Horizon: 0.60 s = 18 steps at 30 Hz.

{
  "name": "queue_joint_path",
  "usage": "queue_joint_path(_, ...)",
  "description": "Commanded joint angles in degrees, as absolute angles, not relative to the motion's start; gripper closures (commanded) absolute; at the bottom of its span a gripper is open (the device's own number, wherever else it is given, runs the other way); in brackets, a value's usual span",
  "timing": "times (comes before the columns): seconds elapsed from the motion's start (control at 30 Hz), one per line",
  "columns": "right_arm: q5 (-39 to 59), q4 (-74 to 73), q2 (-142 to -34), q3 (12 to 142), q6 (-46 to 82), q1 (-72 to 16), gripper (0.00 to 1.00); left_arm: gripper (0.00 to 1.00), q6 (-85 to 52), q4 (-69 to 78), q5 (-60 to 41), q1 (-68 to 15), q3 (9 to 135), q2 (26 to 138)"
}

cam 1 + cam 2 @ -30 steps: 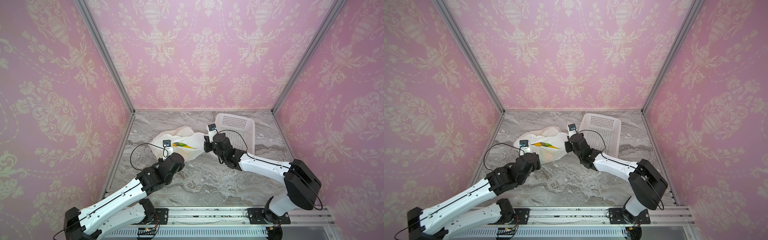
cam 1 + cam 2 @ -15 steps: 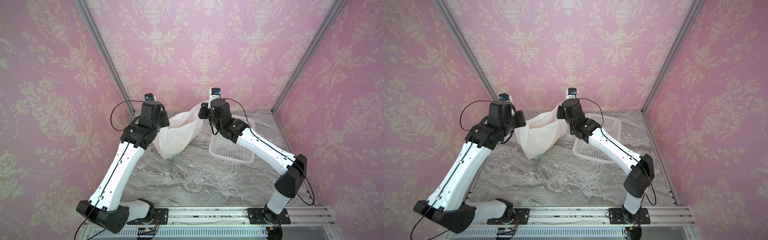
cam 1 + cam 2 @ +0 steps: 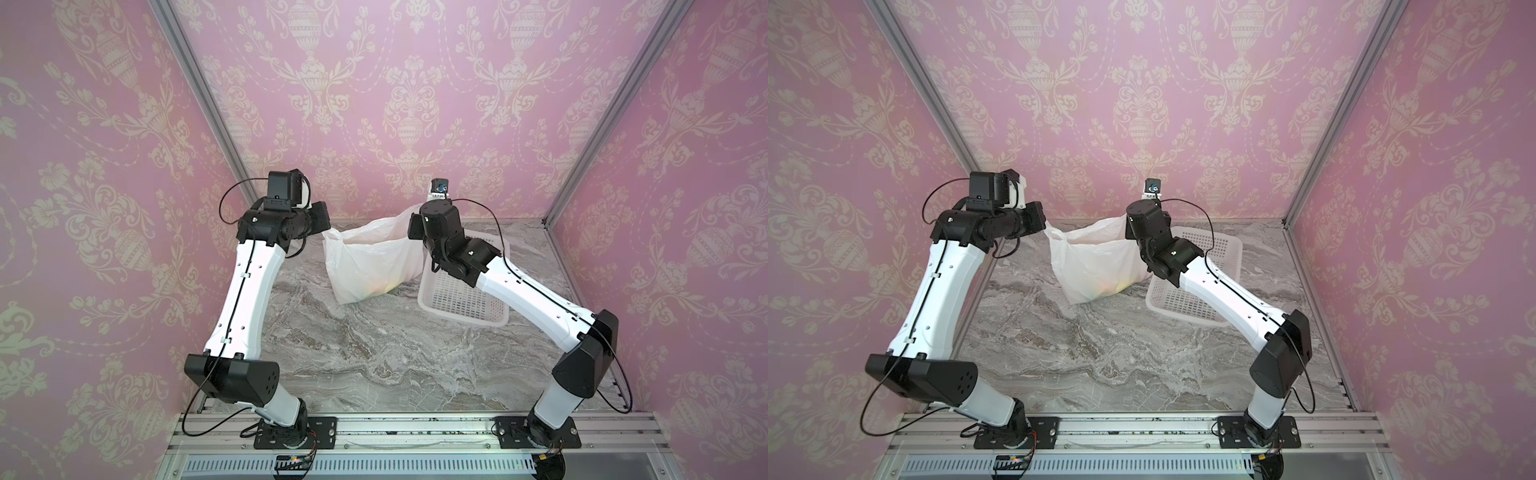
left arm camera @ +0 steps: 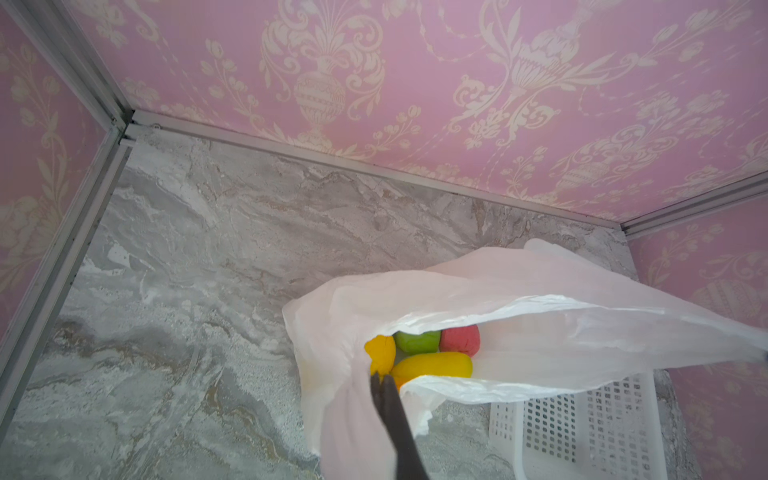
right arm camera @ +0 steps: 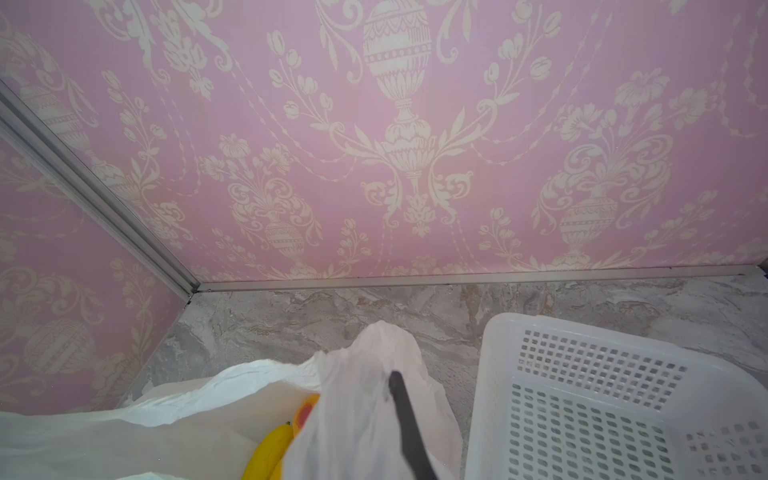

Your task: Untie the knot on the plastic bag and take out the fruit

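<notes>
The plastic bag (image 3: 374,262) (image 3: 1096,266) hangs stretched between my two raised grippers, its mouth pulled open. My left gripper (image 3: 326,230) (image 4: 380,376) is shut on one thin white handle strip at the bag's left edge. At the right edge, my right gripper (image 3: 410,224) (image 5: 392,376) is shut on the other bunched handle. Fruit lies in the bottom: a green piece (image 4: 415,340), a pink-red piece (image 4: 459,338), two yellow pieces (image 4: 432,365), and a banana (image 5: 270,449) beside an orange piece (image 5: 305,411). No knot shows.
A white perforated basket (image 3: 461,307) (image 5: 582,374) stands on the marble table just right of the bag, under my right forearm. Pink patterned walls with metal corner rails close in the back and both sides, close behind the grippers.
Both arms have risen from low over the table to up near the back wall, lifting the bag by its handles. It lay on the table and now hangs open.
</notes>
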<state>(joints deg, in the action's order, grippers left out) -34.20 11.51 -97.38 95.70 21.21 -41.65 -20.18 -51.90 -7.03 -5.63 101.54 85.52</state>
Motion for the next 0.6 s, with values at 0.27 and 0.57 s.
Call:
queue_joint_path(0.27, -34.91, 4.75, -91.04, 84.16, 24.52, -43.06, 1.0, 0.29, -18.37, -47.82, -0.28, -6.15, 90.31, 72.68)
queue_joint_path(0.57, -31.01, 0.8, -82.87, 75.09, 23.27, -43.24, 0.46, 0.03, -15.39, -37.48, -0.97, -6.15, 100.76, 72.14)
